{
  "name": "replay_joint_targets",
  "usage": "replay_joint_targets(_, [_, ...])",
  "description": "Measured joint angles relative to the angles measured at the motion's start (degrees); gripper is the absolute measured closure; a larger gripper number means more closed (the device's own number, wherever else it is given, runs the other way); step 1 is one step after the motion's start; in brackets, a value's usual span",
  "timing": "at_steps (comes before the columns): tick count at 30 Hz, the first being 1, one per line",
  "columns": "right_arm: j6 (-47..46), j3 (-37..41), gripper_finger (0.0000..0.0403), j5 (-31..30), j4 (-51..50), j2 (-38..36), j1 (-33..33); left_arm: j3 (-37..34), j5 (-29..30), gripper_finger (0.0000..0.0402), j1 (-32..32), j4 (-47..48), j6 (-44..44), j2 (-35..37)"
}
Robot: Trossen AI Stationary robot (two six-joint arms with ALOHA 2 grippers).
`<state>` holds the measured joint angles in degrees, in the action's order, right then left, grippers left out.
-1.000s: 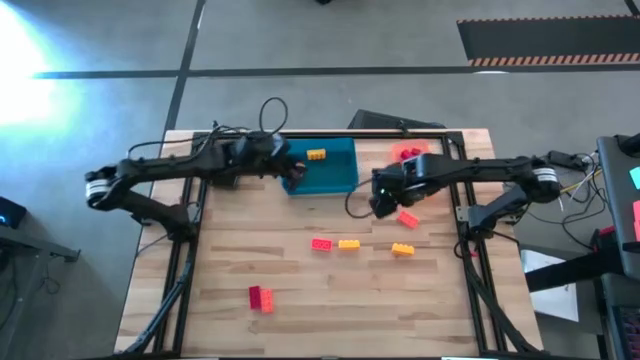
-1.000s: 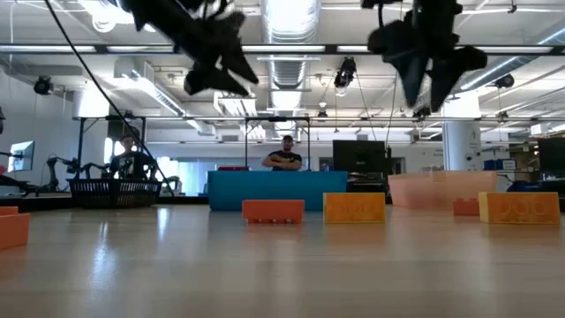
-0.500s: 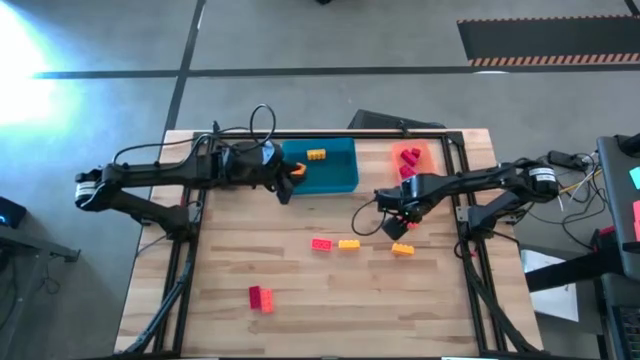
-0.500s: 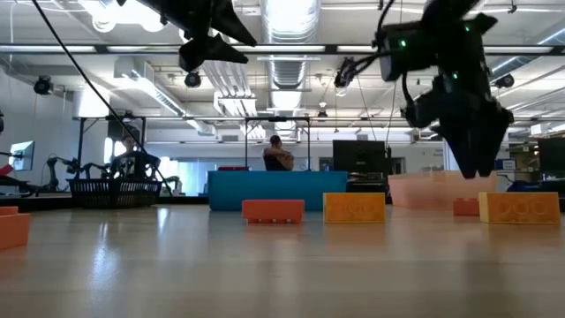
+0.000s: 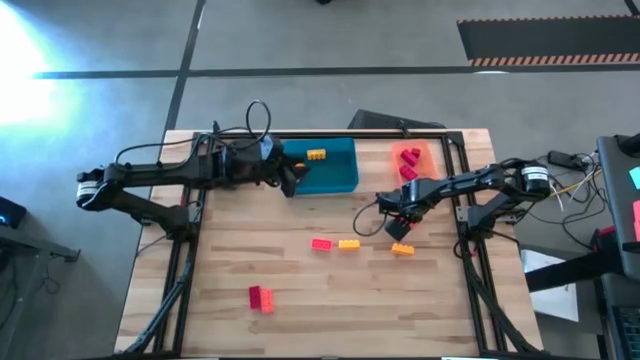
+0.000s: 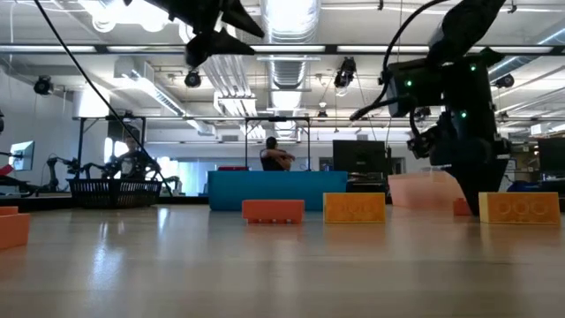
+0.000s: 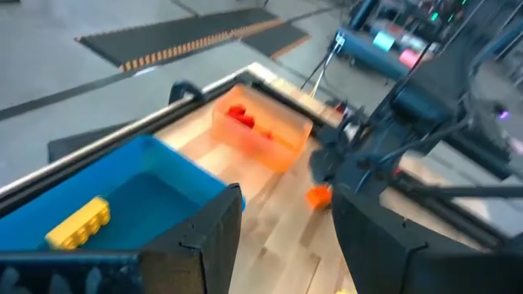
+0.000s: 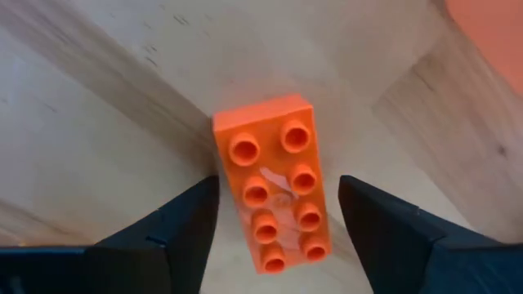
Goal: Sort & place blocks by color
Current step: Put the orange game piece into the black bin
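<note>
My right gripper (image 5: 397,228) is low over the table, open, one finger on each side of a red-orange eight-stud block (image 8: 274,192) that lies flat, studs up; a gap shows at both sides. My left gripper (image 5: 290,177) hangs open and high by the blue tray's left wall. A yellow block (image 5: 316,154) lies in the blue tray (image 5: 345,178), and red blocks (image 5: 408,157) lie in the orange tray (image 5: 425,150). On the bare table rest a red block (image 5: 321,243), a yellow-orange one (image 5: 348,243), a yellow one (image 5: 402,249) and a red-and-pink pair (image 5: 260,298).
The blue and orange trays stand side by side at the table's far edge. The yellow block lies just near-side of my right gripper. The table's near right corner holds no objects. People and equipment show in the room beyond the table.
My right gripper has moved from beside the blue tray toward the table's near right and come down, open, over the red-orange block. My left gripper has risen higher by the blue tray's left wall. No block has moved.
</note>
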<state>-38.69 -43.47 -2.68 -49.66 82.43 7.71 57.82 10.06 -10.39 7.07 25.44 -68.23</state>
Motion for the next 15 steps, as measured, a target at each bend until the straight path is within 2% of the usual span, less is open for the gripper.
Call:
replay_joint_targets(4, [2.1,0.3,0.0191,0.6,1.5,0.8,0.2,0.0,0.1,0.0228,0.0,-2.0,1.7,0.0])
replay_joint_targets(9, [3.2,0.4,0.0272,0.8,2.4,0.3,0.2,0.0,0.1,0.0228,0.0,-4.8,2.8,0.0])
replay_joint_targets(15, [4.1,0.1,0.0276,0.7,3.5,-2.1,0.2,0.2,0.1,0.0228,0.0,-5.5,3.0,0.0])
